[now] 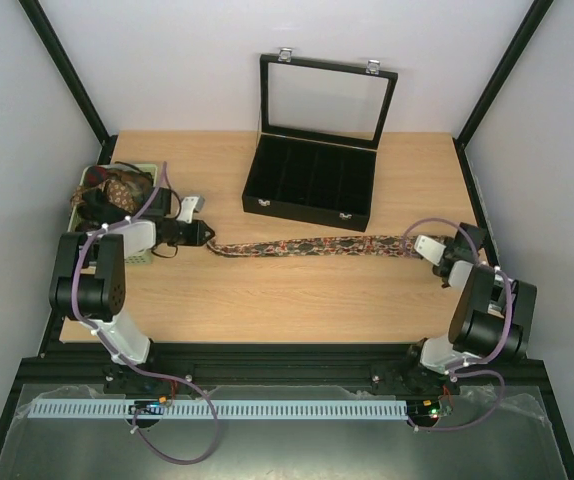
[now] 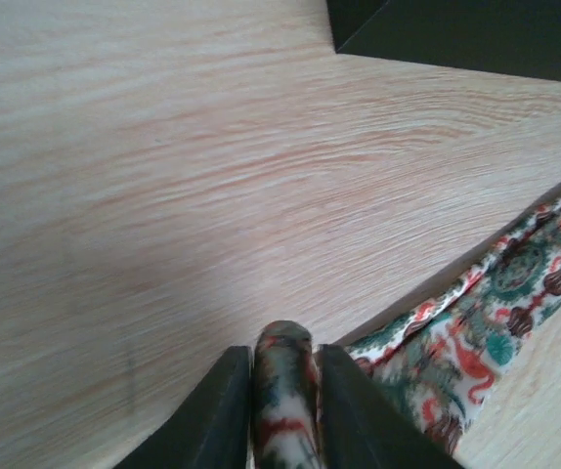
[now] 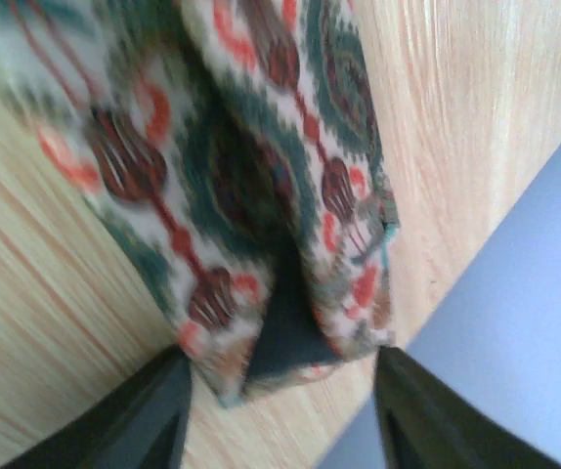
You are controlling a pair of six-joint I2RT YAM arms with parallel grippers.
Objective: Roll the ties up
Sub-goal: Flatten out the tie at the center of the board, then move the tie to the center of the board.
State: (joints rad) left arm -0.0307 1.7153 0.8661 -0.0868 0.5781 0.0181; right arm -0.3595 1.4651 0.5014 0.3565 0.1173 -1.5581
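From above, one tie [image 1: 307,246] lies flat and stretched across the table [image 1: 267,310], in front of the case [image 1: 312,185]. Its narrow end is at the left gripper [image 1: 205,236] and its wide end at the right gripper [image 1: 429,250]. More ties [image 1: 119,190] sit heaped in the basket [image 1: 92,172] at far left. The strip spans most of the table, so a roll begun at one end has a long way to run. Any skew at the start would likely grow into a cone rather than a neat coil.

In the left wrist view, the fingers [image 2: 224,410] are closed on the narrow end, which stands folded between them with cloth touching both sides. The rest of the tie [image 2: 456,342] trails off to the right, lying flat. The hold looks thin and near the tips. A pull along the table could slip the cloth free, and turning the wrist with the fold off-centre would twist the strip.

In the right wrist view, which is blurred, the jaws stand open and well apart. The wide end [image 3: 251,156] lies between them, gripped by neither. That end is loose and close to the table's edge. If the left arm tugs or starts rolling, it may slide or swing with nothing holding tension, and the roll would come out slack.
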